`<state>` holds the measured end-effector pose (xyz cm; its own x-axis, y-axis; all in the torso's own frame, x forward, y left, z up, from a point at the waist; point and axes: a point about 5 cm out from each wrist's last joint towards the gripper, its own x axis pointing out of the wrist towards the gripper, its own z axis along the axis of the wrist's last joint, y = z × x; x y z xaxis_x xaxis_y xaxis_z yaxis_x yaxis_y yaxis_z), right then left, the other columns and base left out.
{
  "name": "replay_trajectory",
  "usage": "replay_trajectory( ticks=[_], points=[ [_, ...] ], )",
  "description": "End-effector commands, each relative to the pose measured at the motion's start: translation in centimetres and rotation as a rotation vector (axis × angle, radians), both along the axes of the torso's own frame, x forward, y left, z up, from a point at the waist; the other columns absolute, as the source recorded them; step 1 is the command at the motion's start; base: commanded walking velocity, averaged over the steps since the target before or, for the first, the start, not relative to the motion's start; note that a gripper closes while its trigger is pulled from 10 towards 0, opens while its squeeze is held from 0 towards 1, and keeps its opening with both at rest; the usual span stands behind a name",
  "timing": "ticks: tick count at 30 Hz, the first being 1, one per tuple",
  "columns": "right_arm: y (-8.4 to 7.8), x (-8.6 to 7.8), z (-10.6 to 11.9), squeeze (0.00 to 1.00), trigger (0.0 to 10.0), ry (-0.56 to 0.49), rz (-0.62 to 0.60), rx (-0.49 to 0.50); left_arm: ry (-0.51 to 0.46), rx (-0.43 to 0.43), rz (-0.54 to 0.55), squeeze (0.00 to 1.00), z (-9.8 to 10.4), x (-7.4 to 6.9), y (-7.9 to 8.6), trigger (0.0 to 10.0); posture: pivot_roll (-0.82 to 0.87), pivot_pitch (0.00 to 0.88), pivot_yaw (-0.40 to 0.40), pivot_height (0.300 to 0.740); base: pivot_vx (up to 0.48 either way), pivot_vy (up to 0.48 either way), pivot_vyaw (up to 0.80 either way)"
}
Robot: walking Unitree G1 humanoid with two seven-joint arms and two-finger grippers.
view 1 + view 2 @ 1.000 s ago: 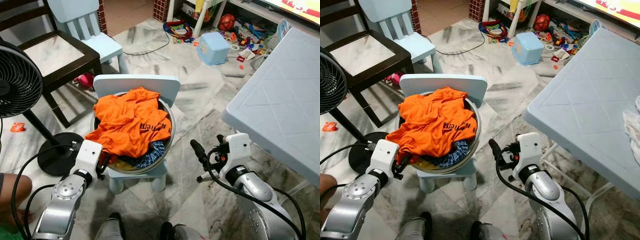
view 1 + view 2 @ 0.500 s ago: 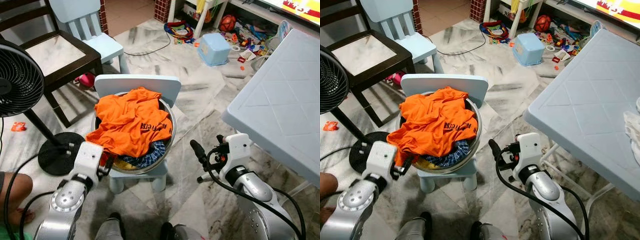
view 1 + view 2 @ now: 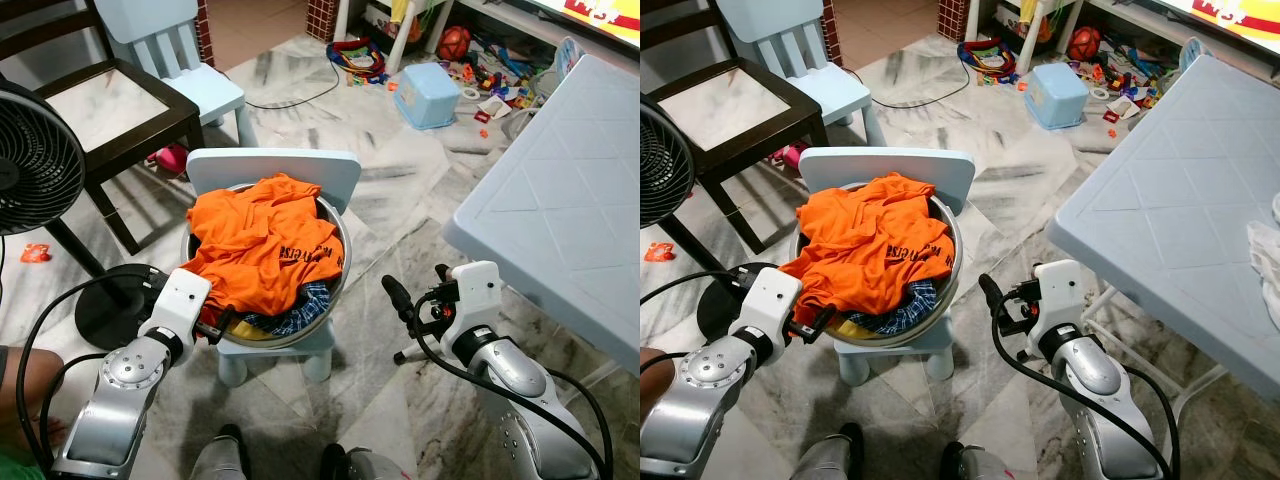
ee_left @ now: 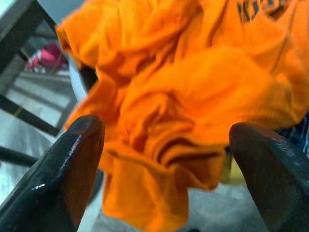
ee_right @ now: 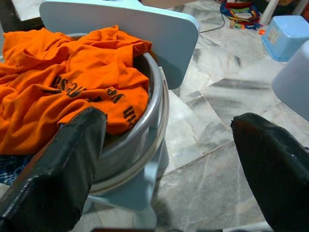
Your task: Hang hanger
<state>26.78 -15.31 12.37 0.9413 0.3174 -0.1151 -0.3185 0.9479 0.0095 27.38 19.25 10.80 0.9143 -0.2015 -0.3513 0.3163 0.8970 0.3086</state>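
Note:
An orange shirt (image 3: 265,250) lies heaped in a metal basin (image 3: 338,270) that stands on a small pale blue chair (image 3: 272,167). A blue checked cloth (image 3: 300,306) peeks out under the shirt. My left gripper (image 3: 216,327) is open at the basin's front left rim, with the shirt's hanging edge (image 4: 159,145) just beyond its fingertips. My right gripper (image 3: 415,290) is open and held apart from the chair, to the right of the basin (image 5: 145,140). I see no hanger.
A black fan (image 3: 30,150) with its round base (image 3: 112,305) stands to the left, behind it a dark wooden chair (image 3: 110,100) and another blue chair (image 3: 185,60). A pale blue table (image 3: 560,220) is on the right. Toys and a blue box (image 3: 425,95) litter the far floor. A person's knee (image 3: 20,375) shows at the lower left.
My left gripper rose a little at the basin's front left rim. The right gripper has hardly moved. The shirt lies as before.

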Motion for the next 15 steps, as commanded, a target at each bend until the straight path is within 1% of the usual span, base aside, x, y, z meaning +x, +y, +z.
replay_trajectory(
  ticks=[1,2,3,4,5,6,8,9,12,15],
  points=[
    [-0.6,-0.3,-0.5,0.00,10.0,0.018,-0.021,-0.014,0.043,0.019,-0.042,1.00,-0.8,-0.6,-0.5,10.0,0.04,0.211,-0.109,0.740,0.000,0.000,0.00],
    [-0.4,-0.3,-0.5,0.00,10.0,0.018,-0.019,-0.012,0.061,0.051,-0.053,1.00,-1.3,-0.6,-0.2,10.0,0.04,0.211,-0.110,0.740,0.000,0.000,0.00],
    [-0.2,-0.2,-0.4,0.00,10.0,0.018,-0.015,-0.011,0.064,0.064,-0.061,1.00,-1.5,-0.6,0.0,10.0,0.04,0.211,-0.112,0.740,0.000,0.000,0.00],
    [0.0,-0.2,-0.4,0.00,10.0,0.016,-0.009,-0.008,0.073,0.062,-0.068,0.49,-1.7,-0.4,0.2,10.0,0.04,0.211,-0.113,0.740,0.000,0.000,0.00],
    [0.0,-0.1,-0.4,0.00,10.0,0.016,-0.005,-0.008,0.089,0.062,-0.085,0.00,-1.9,-0.3,0.2,10.0,0.04,0.211,-0.114,0.740,0.000,0.000,0.00],
    [0.0,-0.1,-0.3,0.00,10.0,0.016,-0.005,-0.009,0.093,0.062,-0.094,0.00,-1.9,-0.2,0.2,5.2,0.04,0.211,-0.114,0.740,0.000,0.000,0.00],
    [-0.1,-0.1,-0.4,0.00,10.0,0.015,-0.005,-0.014,0.104,0.056,-0.107,0.00,-2.0,-0.1,0.0,1.3,0.04,0.210,-0.112,0.740,0.000,0.000,0.00],
    [-0.1,-0.1,-0.4,0.00,10.0,0.015,-0.006,-0.015,0.110,0.048,-0.111,0.00,-2.0,-0.1,-0.1,0.0,0.04,0.210,-0.112,0.740,0.000,0.000,0.00],
    [-0.3,0.0,-0.3,0.00,10.0,0.013,-0.012,-0.019,0.133,0.052,-0.127,0.00,-2.3,0.0,-0.3,0.0,0.03,0.208,-0.109,0.740,0.000,0.000,0.00],
    [-0.3,-0.1,-0.3,0.00,10.0,0.013,-0.015,-0.019,0.130,0.072,-0.135,0.00,-2.6,0.1,-0.2,0.0,0.03,0.207,-0.109,0.740,0.000,0.000,0.00]
  ],
)
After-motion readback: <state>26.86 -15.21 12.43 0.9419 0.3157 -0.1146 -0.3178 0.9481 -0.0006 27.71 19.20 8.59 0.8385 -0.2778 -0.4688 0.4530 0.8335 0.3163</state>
